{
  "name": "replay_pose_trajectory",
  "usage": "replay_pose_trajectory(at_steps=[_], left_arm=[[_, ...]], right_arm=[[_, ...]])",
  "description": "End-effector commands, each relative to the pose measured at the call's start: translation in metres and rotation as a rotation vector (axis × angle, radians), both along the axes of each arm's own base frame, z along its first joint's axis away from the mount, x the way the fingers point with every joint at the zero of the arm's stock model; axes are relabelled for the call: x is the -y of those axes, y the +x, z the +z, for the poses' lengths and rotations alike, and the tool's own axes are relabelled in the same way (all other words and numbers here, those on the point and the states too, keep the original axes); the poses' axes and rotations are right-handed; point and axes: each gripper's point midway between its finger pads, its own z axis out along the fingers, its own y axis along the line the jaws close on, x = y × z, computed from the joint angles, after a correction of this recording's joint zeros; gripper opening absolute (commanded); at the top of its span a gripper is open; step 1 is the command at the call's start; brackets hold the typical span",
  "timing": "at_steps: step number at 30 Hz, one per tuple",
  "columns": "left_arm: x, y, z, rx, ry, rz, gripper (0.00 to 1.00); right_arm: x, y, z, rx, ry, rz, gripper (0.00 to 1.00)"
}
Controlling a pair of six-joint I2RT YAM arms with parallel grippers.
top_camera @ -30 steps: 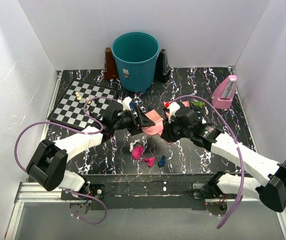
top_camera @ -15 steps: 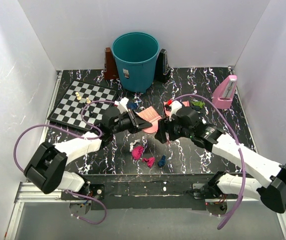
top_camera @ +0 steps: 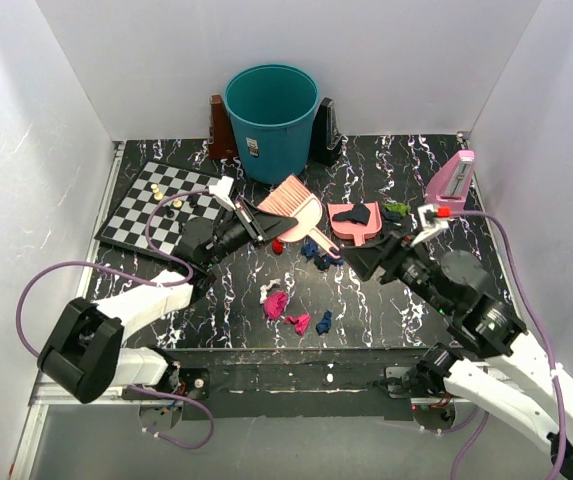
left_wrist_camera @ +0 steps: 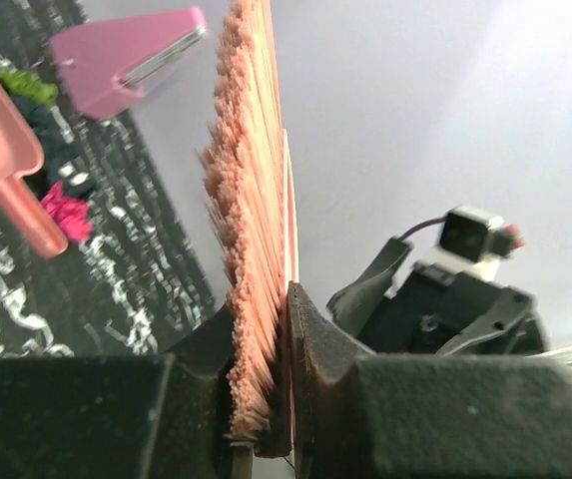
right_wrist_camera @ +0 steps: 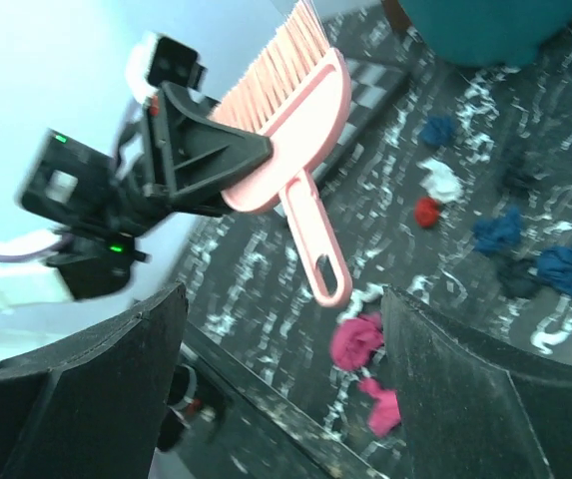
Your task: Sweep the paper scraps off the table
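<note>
the left pincer (top_camera: 264, 224) is clamped on the pink brush (top_camera: 292, 205), gripping it by the head. its own wrist view shows the bristles squeezed between the two black fingers (left_wrist_camera: 325, 359), a detail too small to make out from overhead. the right pincer (right_wrist_camera: 284, 299) stands wide apart and holds nothing. its wrist view looks between the spread fingers at the brush, whose handle slants down toward the table (top_camera: 386, 310).

from overhead, the brush sits just in front of the teal bin (top_camera: 271, 115), bristles toward it. the pink dustpan (top_camera: 354, 222) lies on the table between the two pincers, nearer the right one, with a dark wad on it. the paper scraps (top_camera: 313, 251) lie in clusters on the table. dark blue ones and a red one are by the brush handle, magenta and blue ones are nearer the arm bases, and a green one is beyond the dustpan. the right wrist view adds a white wad among the blue ones, hard to pick out from above. the left wrist view shows the dustpan's handle, a magenta wad beside it, and the pink wedge-shaped object (top_camera: 451, 183) by the right wall. the chessboard (top_camera: 161, 208) with small pieces lies at the far left, plain overhead and only a sliver in the right wrist view.
</note>
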Motion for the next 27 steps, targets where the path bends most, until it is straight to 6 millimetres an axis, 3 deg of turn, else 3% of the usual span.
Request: replay_pose_trajectory(at_steps=[1,8,14,20,27], left_arm=[[0.0,-0.006,0.061,0.111,-0.209,-0.065,0.0],[0.004,-0.009,0.083,0.141,-0.294,-0.121,0.0],[0.007,-0.015,0.088,0.154,-0.292,-0.143,0.0],[0.006,-0.022,0.085,0.178,-0.272,-0.135,0.0],[0.001,-0.025,0.09,0.212,-0.256,-0.1,0.0]], right_arm=[[0.007,-0.003,0.042,0.051,0.313,-0.044,0.86],[-0.007,-0.001,0.053,0.04,0.359,0.004,0.84],[-0.02,0.003,0.062,0.01,0.428,0.035,0.81],[-0.032,0.005,0.073,0.015,0.465,0.078,0.63],[-0.047,0.001,0.076,-0.019,0.469,0.15,0.51]])
